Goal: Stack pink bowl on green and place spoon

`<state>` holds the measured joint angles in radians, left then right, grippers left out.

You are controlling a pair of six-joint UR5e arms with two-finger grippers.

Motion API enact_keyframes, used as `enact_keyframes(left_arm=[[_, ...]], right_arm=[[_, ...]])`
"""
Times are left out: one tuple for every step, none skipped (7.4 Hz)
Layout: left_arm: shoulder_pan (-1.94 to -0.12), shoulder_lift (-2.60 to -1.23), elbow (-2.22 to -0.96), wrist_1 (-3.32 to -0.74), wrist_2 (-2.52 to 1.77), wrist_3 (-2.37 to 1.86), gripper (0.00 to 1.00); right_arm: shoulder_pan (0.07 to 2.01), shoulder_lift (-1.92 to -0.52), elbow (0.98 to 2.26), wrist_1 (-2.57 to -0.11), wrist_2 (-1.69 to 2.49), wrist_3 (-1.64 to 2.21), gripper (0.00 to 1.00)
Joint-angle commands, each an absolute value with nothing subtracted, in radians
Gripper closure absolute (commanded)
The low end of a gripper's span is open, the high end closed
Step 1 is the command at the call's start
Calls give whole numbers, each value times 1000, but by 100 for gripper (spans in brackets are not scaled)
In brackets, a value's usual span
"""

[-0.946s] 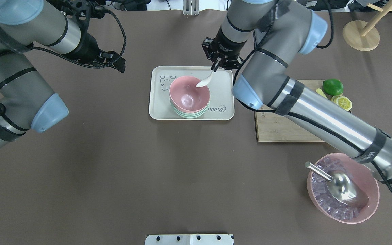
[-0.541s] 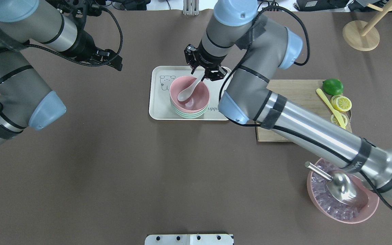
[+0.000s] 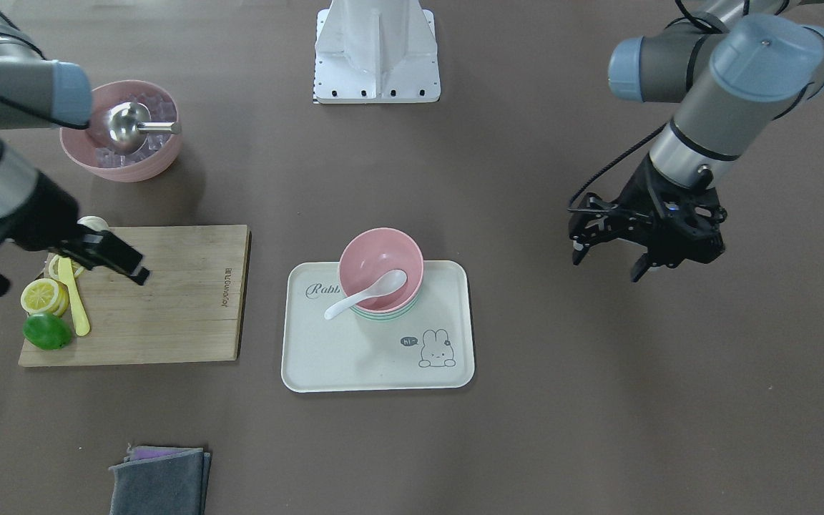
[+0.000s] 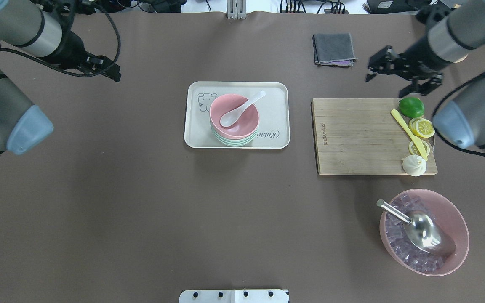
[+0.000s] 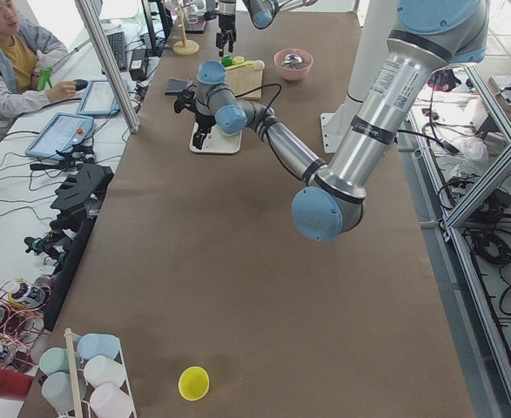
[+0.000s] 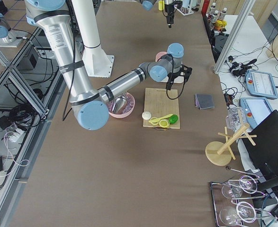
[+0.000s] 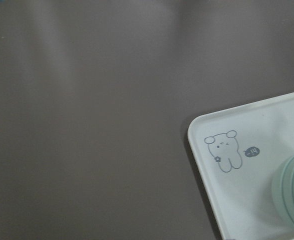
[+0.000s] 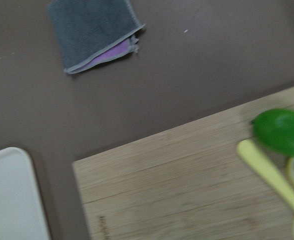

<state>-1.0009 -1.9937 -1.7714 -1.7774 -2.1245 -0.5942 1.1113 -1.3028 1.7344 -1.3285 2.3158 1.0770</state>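
Note:
The pink bowl (image 4: 242,122) sits nested on the green bowl (image 4: 234,142) on the cream tray (image 4: 276,90). The white spoon (image 4: 242,108) lies in the pink bowl, scoop down, its handle resting over the far right rim. The stack also shows in the front view (image 3: 369,265). My right gripper (image 4: 386,86) is open and empty, off to the right over the far edge of the cutting board. My left gripper (image 3: 606,266) is open and empty, well left of the tray. The left wrist view shows the tray corner (image 7: 237,200) and the green bowl's edge (image 7: 289,192).
A wooden cutting board (image 4: 352,134) right of the tray holds a lime (image 4: 411,107), lemon slices, a yellow knife and a white bun. A grey cloth (image 4: 334,49) lies behind it. A large pink bowl of ice (image 4: 453,219) with a metal scoop stands at near right.
My right gripper has let go of the spoon, which now lies in the pink bowl, and has pulled back right to the cutting board. My left arm has drawn further left.

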Motion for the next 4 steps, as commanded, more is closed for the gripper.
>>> enact_keyframes(left_arm=[[-1137,-1857,-1799,-1732,-2256,-352,9],[-1234,-1803,-1789,-1721,-2323,-210,3],[-1256,-1678,-1798,-1752,-2347,-108,2],[-1253,-1620,-1770,-1785,-2335,-110,2]], right_arm=[[1391,-1494,1606,-1331,2342,415,0],[1485,-1490,1507,-1331,2339,196,0],[1549,-1489,1462,-1336,2342,79,0],[1563,-1493,1463,-1341,2344,63,0]])
